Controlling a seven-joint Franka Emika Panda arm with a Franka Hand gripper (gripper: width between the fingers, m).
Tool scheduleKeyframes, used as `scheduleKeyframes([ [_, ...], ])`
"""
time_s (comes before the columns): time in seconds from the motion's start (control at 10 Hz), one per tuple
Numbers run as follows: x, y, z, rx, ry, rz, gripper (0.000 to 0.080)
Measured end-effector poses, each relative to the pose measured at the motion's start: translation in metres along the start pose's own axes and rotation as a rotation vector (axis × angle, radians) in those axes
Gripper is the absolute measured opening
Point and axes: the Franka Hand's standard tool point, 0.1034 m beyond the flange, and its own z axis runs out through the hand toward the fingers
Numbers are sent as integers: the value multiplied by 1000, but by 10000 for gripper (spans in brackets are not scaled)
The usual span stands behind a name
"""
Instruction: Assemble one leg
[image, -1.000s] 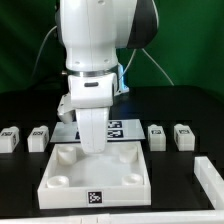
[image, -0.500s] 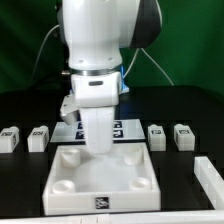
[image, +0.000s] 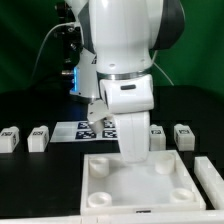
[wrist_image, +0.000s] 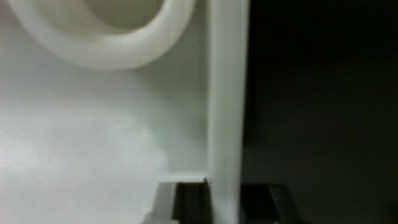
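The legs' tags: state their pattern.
Black-and-white squares on each tag of the white legs; the exterior view shows it best.

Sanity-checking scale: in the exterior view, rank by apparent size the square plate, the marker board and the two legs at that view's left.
1. Square plate, nearest the camera.
2. Marker board, partly hidden.
3. Far-left leg and leg beside it: alike, unranked.

On the surface (image: 30, 185), a plate (image: 140, 186) lies in front, the marker board (image: 90, 131) behind it, legs (image: 38, 137) flanking both sides.
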Motion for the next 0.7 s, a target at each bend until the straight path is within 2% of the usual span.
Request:
scheduleKeyframes([
  [0.2,17,3,3,4,9,13,60],
  [0.7,17,3,3,-2,15,-2,60],
])
